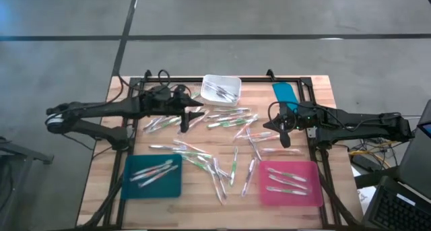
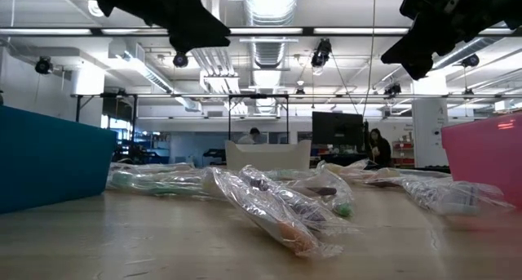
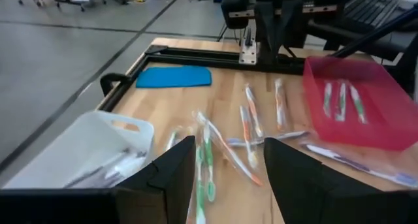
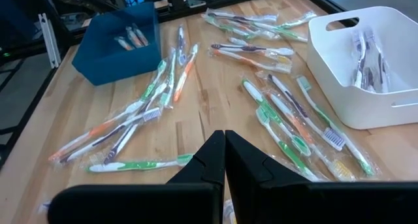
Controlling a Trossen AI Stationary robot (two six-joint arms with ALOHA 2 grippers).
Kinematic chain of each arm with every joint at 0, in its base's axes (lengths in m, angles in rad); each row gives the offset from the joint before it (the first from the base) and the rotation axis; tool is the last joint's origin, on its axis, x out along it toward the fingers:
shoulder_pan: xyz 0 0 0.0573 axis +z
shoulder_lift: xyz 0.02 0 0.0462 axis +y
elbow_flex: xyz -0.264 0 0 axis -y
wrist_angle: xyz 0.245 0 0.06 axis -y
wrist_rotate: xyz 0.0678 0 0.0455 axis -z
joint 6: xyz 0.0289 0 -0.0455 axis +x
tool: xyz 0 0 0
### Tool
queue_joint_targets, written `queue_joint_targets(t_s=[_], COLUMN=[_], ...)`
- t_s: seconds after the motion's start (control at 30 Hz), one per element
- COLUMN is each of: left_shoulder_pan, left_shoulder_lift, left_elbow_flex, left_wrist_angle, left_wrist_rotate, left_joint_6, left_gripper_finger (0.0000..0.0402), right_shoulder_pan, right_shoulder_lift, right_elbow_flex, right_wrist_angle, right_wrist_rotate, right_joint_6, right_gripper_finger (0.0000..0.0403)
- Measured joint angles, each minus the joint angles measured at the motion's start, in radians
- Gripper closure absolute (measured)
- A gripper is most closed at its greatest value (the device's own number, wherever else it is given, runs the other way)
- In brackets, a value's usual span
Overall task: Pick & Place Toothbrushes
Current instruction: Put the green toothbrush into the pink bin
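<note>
Toothbrushes [image 1: 232, 145] in teal tray [image 1: 154, 176], pink tray [image 1: 289, 183] (white bin [image 1: 221, 88] too)

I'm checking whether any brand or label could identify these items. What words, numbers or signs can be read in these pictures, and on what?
None can be read.
The wrapped toothbrushes may carry print, but it is too small and blurred to read.
The white bin, the teal tray and the pink tray show no label.
The dark screen in the room behind shows no legible text.
</note>
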Motion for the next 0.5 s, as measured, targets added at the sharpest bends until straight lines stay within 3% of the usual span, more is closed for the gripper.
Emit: queue_joint_targets(t_s=[0.17,0.5], left_shoulder_pan=[-0.003,-0.003], left_shoulder_lift=[-0.011,-0.004], left_elbow_flex=[-0.022,-0.028], left_wrist_angle=[0.007,0.007], left_wrist_rotate=[0.0,0.0], left_joint_6=[-0.058,-0.032], left_gripper_finger=[0.0216,0.0216], right_shoulder_pan=[0.0,0.0], right_shoulder_lift=[0.021,0.093], right_elbow_flex=[0.0,0.0], right_wrist_angle=[0.006,0.005], right_wrist_rotate=[0.005,0.005], right_joint_6=[0.0,0.081], right_gripper_finger=[0.0394,0.0394])
